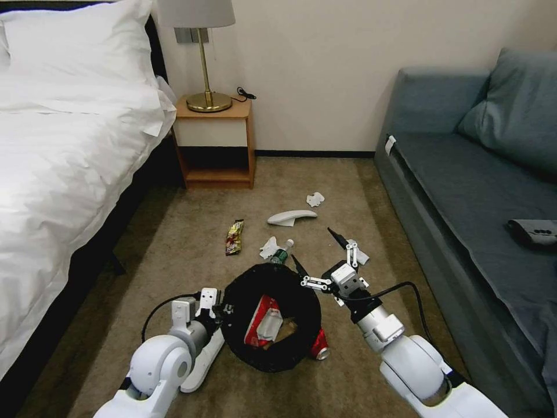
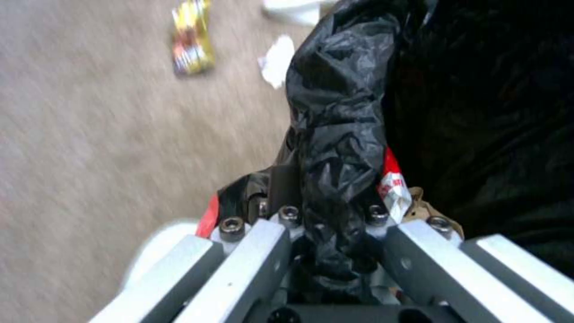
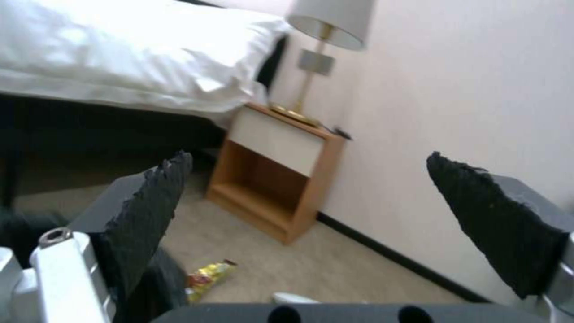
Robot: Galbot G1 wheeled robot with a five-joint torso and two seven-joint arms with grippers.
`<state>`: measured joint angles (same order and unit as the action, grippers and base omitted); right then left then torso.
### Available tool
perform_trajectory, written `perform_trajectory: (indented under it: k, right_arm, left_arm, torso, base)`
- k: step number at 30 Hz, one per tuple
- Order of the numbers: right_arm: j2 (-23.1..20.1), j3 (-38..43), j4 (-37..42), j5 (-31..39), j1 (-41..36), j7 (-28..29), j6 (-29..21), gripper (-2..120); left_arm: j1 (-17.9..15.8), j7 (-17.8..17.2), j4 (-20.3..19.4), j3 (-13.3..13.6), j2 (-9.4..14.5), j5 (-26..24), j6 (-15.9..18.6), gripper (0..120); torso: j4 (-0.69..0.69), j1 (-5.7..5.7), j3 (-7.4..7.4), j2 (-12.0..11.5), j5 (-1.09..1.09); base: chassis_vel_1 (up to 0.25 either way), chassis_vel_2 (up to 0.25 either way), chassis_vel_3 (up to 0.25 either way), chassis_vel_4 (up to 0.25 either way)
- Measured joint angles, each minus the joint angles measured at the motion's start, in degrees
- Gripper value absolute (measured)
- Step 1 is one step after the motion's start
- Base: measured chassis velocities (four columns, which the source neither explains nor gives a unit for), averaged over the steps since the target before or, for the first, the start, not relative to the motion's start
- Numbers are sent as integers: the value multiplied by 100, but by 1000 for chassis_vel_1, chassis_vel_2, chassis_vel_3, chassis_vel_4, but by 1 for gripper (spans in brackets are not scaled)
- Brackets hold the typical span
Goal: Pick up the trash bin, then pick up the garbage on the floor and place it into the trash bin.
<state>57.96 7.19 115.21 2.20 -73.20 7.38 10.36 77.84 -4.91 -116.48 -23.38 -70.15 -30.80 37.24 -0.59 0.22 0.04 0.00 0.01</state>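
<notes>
Trash bin (image 1: pixel 272 316) lower centre: round, crinkly black liner, tilted, red packet (image 1: pixel 259 326) inside. Left pincer (image 1: pixel 222 312) pinching its rim; right pincer (image 1: pixel 316 255) spread, empty.

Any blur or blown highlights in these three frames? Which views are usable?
Head view: sharp, though the bed is bright and its folds still show. Left wrist view: carpet motion-smeared, gold snack wrapper soft; left gripper and trash bin liner readable. Right wrist view: soft throughout, right gripper pads crisp enough, lamp and wall hazy.
</notes>
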Motion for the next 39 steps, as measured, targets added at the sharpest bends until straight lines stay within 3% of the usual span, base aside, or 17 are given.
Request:
perform_trajectory:
  k: [7,12,17,25,31,39]
  right_arm:
    - [522,108,-230,301,67,355,-377,100]
    - [942,0,-607,982,142,984,-1184,100]
    - [989,-50,-965,1015,209,1004,-1179,100]
    - [1033,-159,-1455,978,176,890,-1101,100]
    - [961,-248,-1679,976,72,764,-1074,100]
    - [723,-477,-1948,1570,-59,826,-1343,100]
  left_arm:
    - [36,-14,-528,-559,0,79,-152,2]
    - [269,3,-1022,-1007,-208,199,-289,2]
    - [314,49,-1094,-1163,-284,274,-360,2]
    - [357,78,-1202,-1276,-493,273,-393,2]
    - [447,135,-1218,-1227,-518,359,-453,2]
    - [485,139,-1234,-1053,-434,398,-451,2]
  torso:
    - [0,0,0,0,-4]
    - [1,0,0,0,-1]
    - [0,0,0,0,-2]
    - [0,0,0,0,-1]
    - [0,0,0,0,-1]
    - [0,0,0,0,0]
  base:
    - [0,0,0,0]
    - [0,0,0,0]
    - [0,0,0,0]
    - [0,0,0,0]
    - [0,0,0,0]
    - [0,0,0,0]
